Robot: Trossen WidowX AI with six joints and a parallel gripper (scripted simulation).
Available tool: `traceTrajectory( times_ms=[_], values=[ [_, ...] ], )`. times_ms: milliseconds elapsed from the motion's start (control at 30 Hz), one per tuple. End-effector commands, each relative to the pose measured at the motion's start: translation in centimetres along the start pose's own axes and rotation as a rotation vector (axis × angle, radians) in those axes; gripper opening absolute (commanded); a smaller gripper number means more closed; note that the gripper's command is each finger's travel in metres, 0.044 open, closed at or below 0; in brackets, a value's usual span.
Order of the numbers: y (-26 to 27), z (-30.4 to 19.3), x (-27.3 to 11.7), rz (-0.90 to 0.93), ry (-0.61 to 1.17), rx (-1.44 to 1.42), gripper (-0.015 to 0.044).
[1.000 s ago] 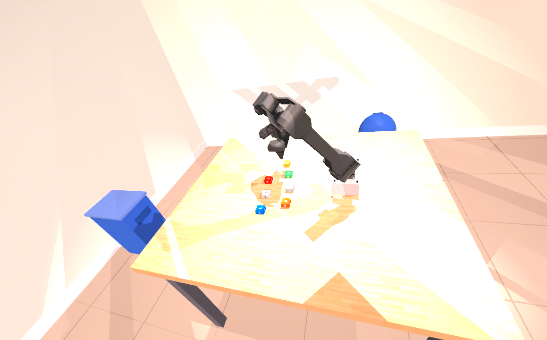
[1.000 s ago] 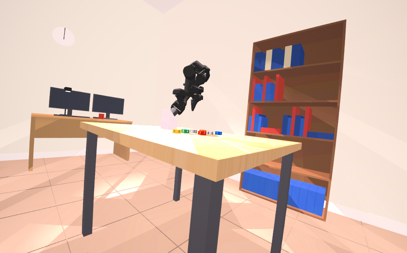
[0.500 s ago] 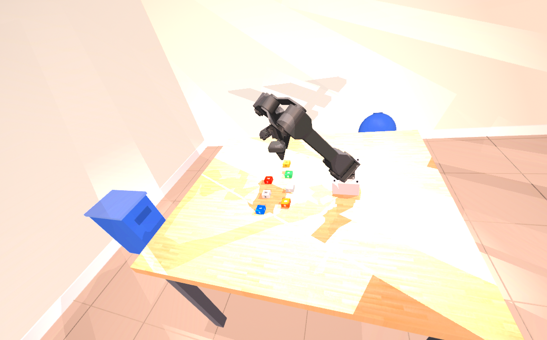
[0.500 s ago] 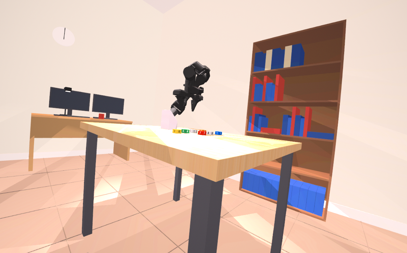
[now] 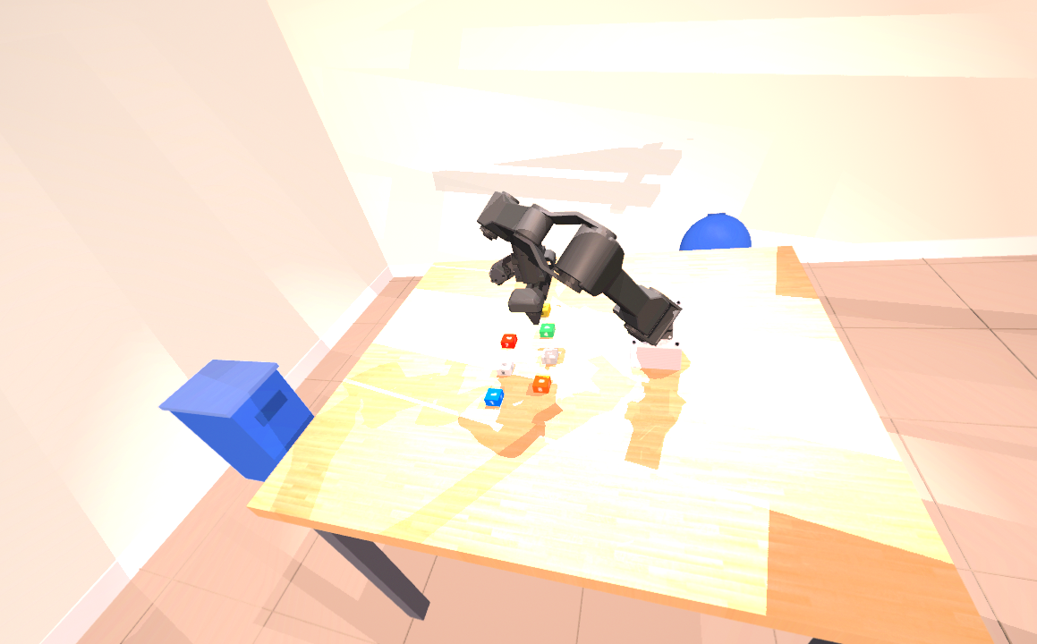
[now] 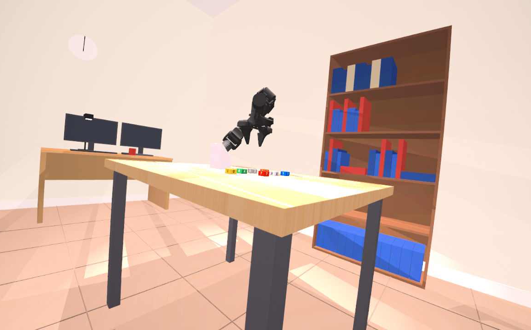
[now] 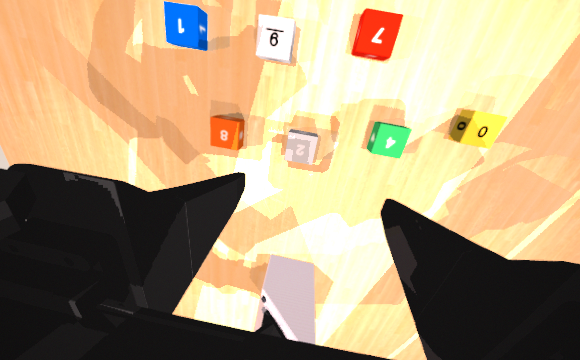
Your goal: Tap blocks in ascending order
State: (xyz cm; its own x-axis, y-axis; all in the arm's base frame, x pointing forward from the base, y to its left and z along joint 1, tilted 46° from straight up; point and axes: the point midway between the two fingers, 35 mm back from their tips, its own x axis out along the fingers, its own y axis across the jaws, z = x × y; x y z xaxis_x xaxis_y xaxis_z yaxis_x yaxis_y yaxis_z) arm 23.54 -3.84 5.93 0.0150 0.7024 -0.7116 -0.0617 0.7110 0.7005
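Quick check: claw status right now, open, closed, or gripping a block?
Claw: open, holding nothing, hanging above the table clear of the blocks.

Seven digit blocks [image 7: 300, 146] – two rows, flat, well apart.

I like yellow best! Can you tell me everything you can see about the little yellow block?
The yellow block is a small cube with smooth, plain-coloured faces. A black 0 is printed on its top and another on one side. It sits flat on the wooden table, at the end of a row beside the green block, with a gap between them. Nothing touches it but the table. The gripper hangs above the table with its jaws open and empty.
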Motion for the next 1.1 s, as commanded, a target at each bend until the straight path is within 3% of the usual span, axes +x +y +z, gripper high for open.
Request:
traceTrajectory(
  times_ms=[0,667,900,1067],
  values=[
    [0.9,-0.7,0.3,0.012,0.008,0.015,0.0400],
    [1.1,-0.6,0.3,0.011,0.008,0.015,0.0400],
    [10.4,-0.8,0.2,0.015,0.009,0.016,0.0400],
    [10.6,-0.9,0.2,0.016,0.009,0.016,0.0400]
  ],
)
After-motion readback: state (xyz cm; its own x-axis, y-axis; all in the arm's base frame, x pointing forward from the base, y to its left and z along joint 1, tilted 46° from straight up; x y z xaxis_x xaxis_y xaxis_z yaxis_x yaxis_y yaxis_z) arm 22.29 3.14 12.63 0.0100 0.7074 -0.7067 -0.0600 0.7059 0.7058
